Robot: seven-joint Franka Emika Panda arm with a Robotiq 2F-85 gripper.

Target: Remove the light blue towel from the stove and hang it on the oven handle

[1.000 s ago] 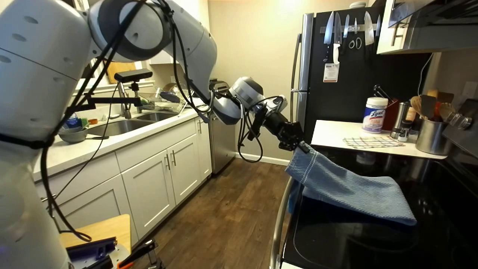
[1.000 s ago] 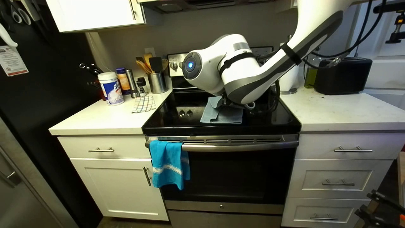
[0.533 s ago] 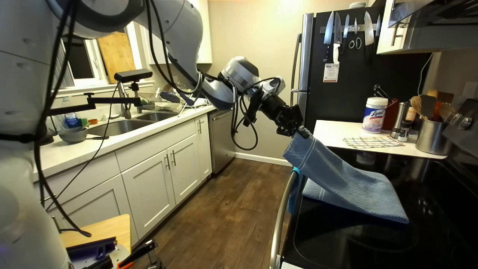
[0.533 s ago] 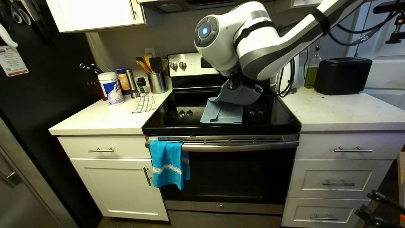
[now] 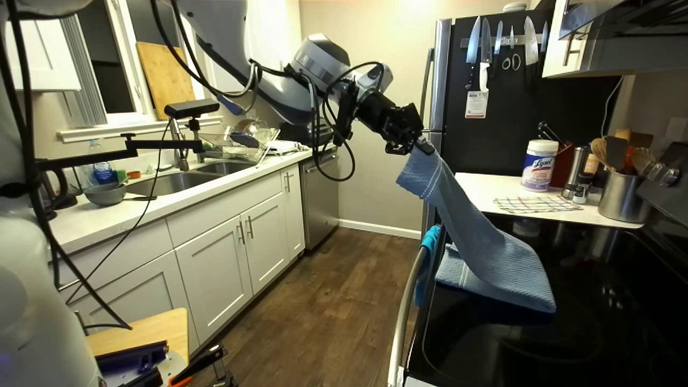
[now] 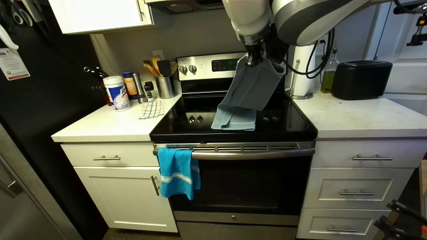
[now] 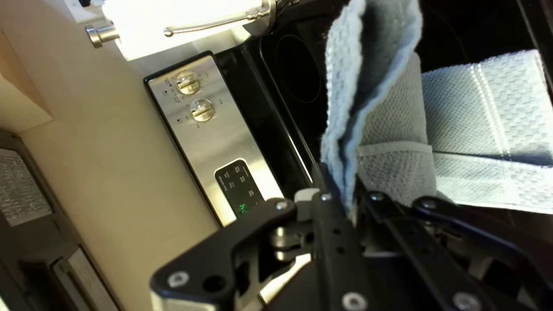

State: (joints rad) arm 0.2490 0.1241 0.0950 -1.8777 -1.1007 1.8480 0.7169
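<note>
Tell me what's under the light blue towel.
Beneath the light blue towel is the glossy black stovetop, where its lower folds rest; the hand holds one end up. The patch those folds cover can't be seen.

In an exterior view, a camera close to the robot arm [image 5: 287,94] at its left looked past it toward the black refrigerator [image 5: 500,145], with the stove [image 5: 500,349] side-on and near at lower right. In an exterior view, a camera stood back from the oven door [image 6: 233,186] and faced it nearly head-on, angled slightly down. The wrist view, rolled well off level, looked at close range past the gripper [image 7: 343,185] toward the control panel [image 7: 216,140]. The Lysol canister [image 5: 539,165] showed in both exterior views; the stove and light blue towel [image 6: 252,85], in all three.
</note>
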